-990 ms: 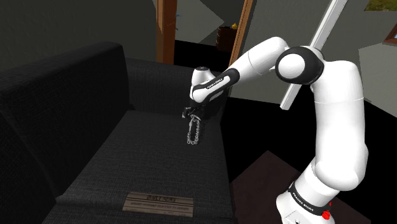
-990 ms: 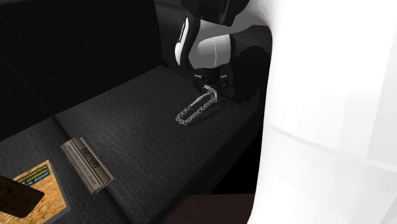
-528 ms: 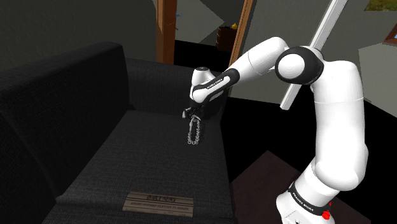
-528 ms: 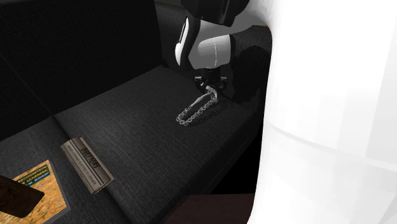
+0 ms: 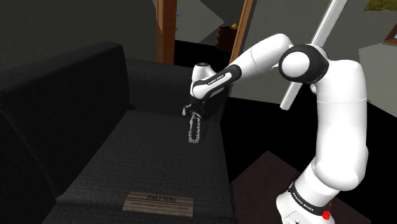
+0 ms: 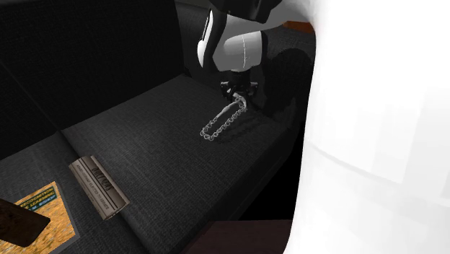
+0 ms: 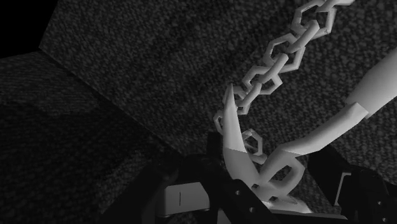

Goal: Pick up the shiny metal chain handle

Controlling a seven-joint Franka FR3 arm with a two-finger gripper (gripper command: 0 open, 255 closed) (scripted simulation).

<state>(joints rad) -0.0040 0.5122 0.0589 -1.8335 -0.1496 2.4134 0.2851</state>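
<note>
Shoulder view: gripper (image 5: 195,112) is over the far right part of the sofa (image 5: 95,159) seat, fingers closed on the top end of the chain (image 5: 193,132). Chain hangs below it, lower end at or just over the cushion; can't tell if it touches. Wrist view: links (image 7: 280,57) run away from the fingers, w/ the chain's end clamped btw them. Flat box (image 5: 159,203) lies at the seat's near edge, well apart from the chain.
</note>
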